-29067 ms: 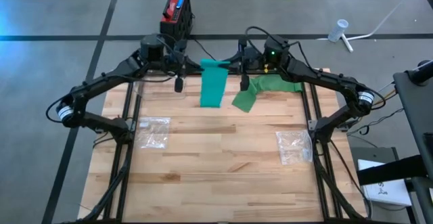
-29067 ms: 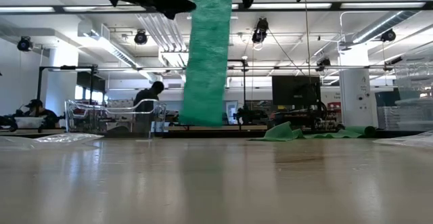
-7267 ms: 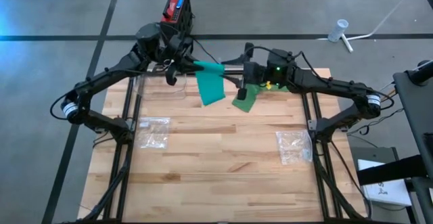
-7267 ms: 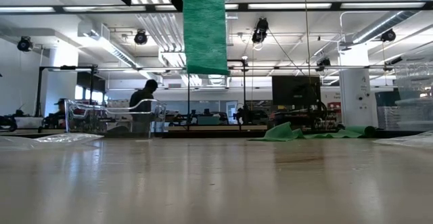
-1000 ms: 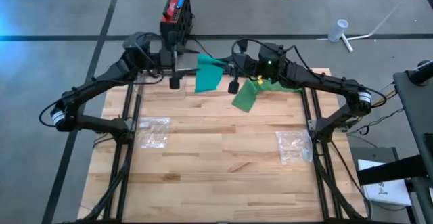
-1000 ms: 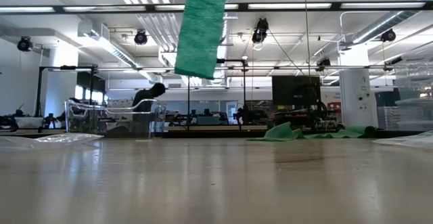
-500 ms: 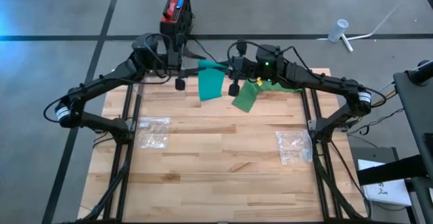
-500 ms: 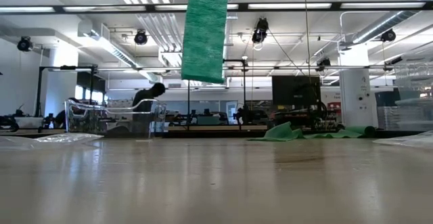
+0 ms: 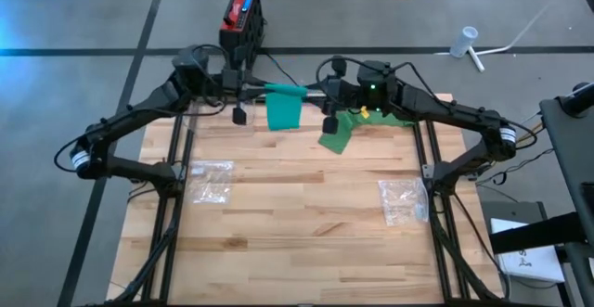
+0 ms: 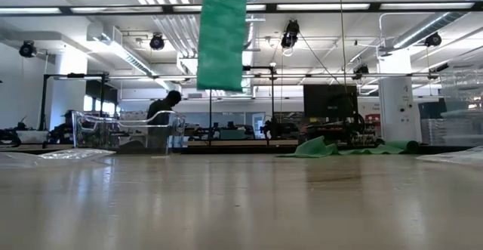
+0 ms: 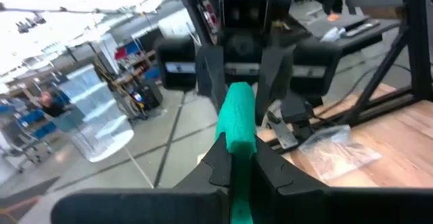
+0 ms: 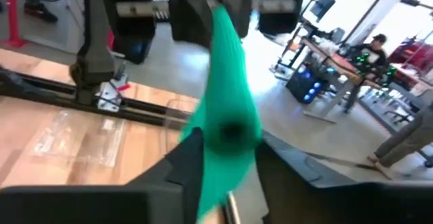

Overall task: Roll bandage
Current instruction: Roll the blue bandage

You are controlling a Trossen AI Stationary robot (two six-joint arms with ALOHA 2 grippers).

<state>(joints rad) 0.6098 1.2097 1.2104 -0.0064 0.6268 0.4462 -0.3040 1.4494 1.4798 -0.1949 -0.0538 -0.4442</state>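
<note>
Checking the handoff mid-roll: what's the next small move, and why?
Probably the right claw backs off to regrip: its fingers stand apart around the bandage roll, while the left claw is shut on the roll, tail hanging above the table.

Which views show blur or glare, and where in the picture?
Left wrist view: the bandage near the lens is soft, and the background top left is washed out. Right wrist view: the bandage is blurred. Low view: the near table is soft, with ceiling-light glare.
</note>
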